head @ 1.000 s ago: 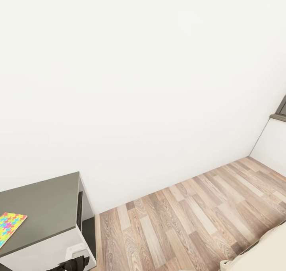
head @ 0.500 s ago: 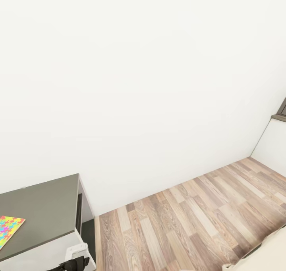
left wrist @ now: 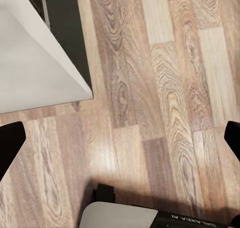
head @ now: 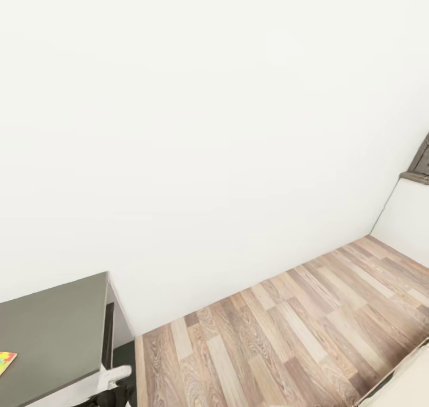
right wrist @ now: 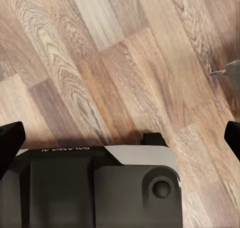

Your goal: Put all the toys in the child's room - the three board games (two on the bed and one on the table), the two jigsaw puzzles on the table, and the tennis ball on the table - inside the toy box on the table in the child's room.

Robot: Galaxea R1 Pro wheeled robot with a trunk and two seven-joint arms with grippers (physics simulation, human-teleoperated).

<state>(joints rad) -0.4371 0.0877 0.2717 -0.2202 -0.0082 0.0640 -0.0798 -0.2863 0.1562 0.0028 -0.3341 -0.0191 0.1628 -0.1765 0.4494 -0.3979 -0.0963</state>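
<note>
The head camera is swinging right: the bright jigsaw puzzle of interlocking pieces (head: 5, 361) has slid to a cut-off sliver at 8 o'clock on the dark grey table top (head: 53, 329). The robot seems to be turning from the table toward the beige bed (head: 405, 378), clipped at 4 o'clock. The left gripper (left wrist: 120, 138) and right gripper (right wrist: 120, 138) hang spread and empty over the wood plank floor (head: 286, 329). Toy box, games and ball are out of frame.

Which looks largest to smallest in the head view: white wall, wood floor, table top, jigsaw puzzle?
1. white wall
2. wood floor
3. table top
4. jigsaw puzzle, cut off at the picture's edge, so its full size cannot be judged
</note>
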